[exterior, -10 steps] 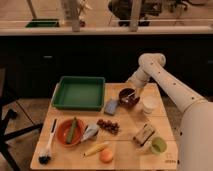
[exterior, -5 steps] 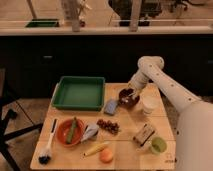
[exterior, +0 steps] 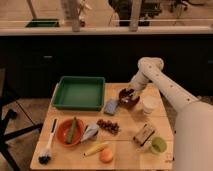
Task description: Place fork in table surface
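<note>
1. The end effector (exterior: 126,95) hangs low over the right rear part of the desk (exterior: 127,144), right at the dark maroon bowl (exterior: 131,100) and overlapping its rim; it is part open, but I cannot tell whether it has hold of anything
2. The fork cannot be made out apart from the end effector and the bowl; no pale utensil of that kind shows on the bare wood
3. The white arm (exterior: 159,82) slopes down to the bowl from a bent joint above it, and its bulky white body fills the right edge of the view
4. Just right of the bowl stands a white cup (exterior: 149,105); just left of it lies a blue-grey pad (exterior: 111,106)
5. A green tray (exterior: 80,93) sits on the left rear of the desk, beside the pad
6. Nearer the front, a dark cluster of grapes (exterior: 108,126) lies mid-desk, with a brown and white packet (exterior: 144,133) and a green cup (exterior: 158,145) to the right
7. At the front left, an orange bowl (exterior: 64,134) holds a green item (exterior: 73,130), with a pale crumpled bag (exterior: 90,132) touching its right side
8. A white-handled brush (exterior: 49,144) lies along the left edge, and a yellow fruit (exterior: 96,148) and an orange fruit (exterior: 106,156) lie near the front edge
</note>
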`<state>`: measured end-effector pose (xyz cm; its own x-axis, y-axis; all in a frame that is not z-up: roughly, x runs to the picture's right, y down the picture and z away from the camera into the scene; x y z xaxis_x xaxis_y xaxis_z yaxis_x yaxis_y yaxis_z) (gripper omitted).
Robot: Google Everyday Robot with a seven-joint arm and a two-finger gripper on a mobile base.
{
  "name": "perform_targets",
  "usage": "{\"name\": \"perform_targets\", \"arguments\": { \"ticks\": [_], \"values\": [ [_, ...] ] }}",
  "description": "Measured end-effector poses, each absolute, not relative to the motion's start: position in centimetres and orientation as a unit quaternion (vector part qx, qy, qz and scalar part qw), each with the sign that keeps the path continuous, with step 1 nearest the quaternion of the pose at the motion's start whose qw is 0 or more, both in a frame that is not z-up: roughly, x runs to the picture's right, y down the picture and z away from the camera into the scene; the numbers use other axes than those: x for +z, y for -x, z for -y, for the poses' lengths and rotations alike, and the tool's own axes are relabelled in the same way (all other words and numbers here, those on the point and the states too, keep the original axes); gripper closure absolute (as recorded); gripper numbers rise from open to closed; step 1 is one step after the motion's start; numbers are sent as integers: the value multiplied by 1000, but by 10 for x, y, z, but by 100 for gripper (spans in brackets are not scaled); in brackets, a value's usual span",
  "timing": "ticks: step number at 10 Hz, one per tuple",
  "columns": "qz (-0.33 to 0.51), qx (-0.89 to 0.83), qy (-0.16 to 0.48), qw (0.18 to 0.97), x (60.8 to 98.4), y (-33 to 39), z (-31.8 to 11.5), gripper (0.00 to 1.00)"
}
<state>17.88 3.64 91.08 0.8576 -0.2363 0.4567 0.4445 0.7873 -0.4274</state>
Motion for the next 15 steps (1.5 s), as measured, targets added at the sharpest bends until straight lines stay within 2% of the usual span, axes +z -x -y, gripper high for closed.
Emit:
{"name": "perform_targets", "arguments": {
  "ticks": [3, 4, 6, 8, 12, 13, 15],
  "values": [
    [198, -183, 276, 922, 917, -179, -39, 51],
    [198, -183, 278, 922, 917, -180, -40, 47],
    [200, -181, 282, 921, 920, -182, -40, 46],
    [206, -178, 285, 919, 922, -182, -42, 58],
    [217, -173, 289, 916, 921, -185, -42, 96],
    [216, -176, 288, 916, 920, -185, -42, 100],
    [213, -181, 288, 916, 918, -184, -39, 100]
  ]
}}
